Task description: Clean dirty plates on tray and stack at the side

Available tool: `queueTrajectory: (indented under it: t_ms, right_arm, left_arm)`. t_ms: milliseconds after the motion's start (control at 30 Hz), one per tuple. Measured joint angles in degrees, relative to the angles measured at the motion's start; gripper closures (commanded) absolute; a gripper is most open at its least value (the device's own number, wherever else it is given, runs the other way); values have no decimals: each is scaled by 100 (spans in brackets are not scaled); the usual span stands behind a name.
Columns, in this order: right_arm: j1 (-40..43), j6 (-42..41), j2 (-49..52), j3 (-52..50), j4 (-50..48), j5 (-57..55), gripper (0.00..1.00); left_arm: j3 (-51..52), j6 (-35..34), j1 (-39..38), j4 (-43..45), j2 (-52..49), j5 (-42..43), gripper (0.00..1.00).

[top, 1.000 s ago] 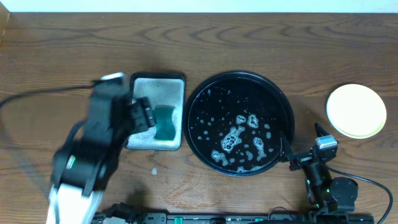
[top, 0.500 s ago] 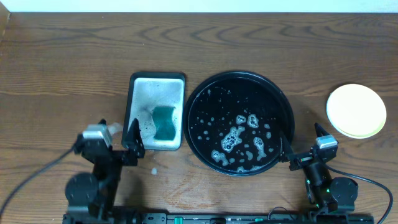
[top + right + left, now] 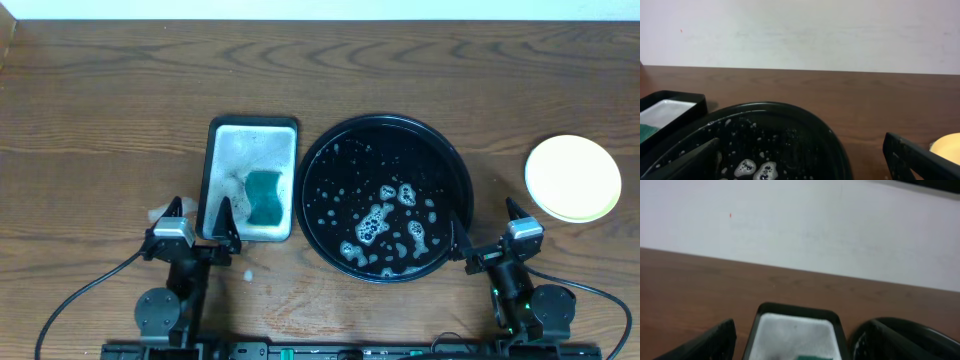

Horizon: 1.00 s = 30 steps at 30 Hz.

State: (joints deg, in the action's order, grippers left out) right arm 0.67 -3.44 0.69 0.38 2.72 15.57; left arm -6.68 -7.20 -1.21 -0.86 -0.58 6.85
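Observation:
The round black tray (image 3: 455, 160) sits mid-table and holds only patches of white foam; its rim shows in the right wrist view (image 3: 790, 107). The plates (image 3: 573, 178) are stacked on the table at the far right. The pale yellow one is on top and the ones under it are mostly hidden. Its edge shows in the right wrist view (image 3: 949, 144). My left gripper (image 3: 197, 214) is open and empty at the near end of the sponge tray, also in the left wrist view (image 3: 800, 345). My right gripper (image 3: 486, 220) is open and empty beside the black tray's near right rim, also in the right wrist view (image 3: 802, 160).
A rectangular metal tray (image 3: 226, 160) with foam and a teal sponge (image 3: 264, 197) stands left of the black tray; it also shows in the left wrist view (image 3: 795, 330). Small foam spots lie on the wood near the left gripper. A white wall is behind the table.
The left arm has drawn back from over the sponge tray and now hovers at the tray's near end, open and empty. The right arm and plates have not moved.

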Motion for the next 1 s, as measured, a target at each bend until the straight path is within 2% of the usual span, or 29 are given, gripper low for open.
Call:
queueTrajectory:
  t_ms: [133,200,1000]
  right_arm:
    - [0,0,0,0,-2,-2,1]
    - [0,0,0,0,-2,0,1]
    - [0,0,0,0,-2,-2,1]
  left_arm:
    - [479,0,-2,413,0,-15,17]
    - [621,0,-2,339,-2,-17,17]
    - [601,0,-2,-9,0,-144,17]
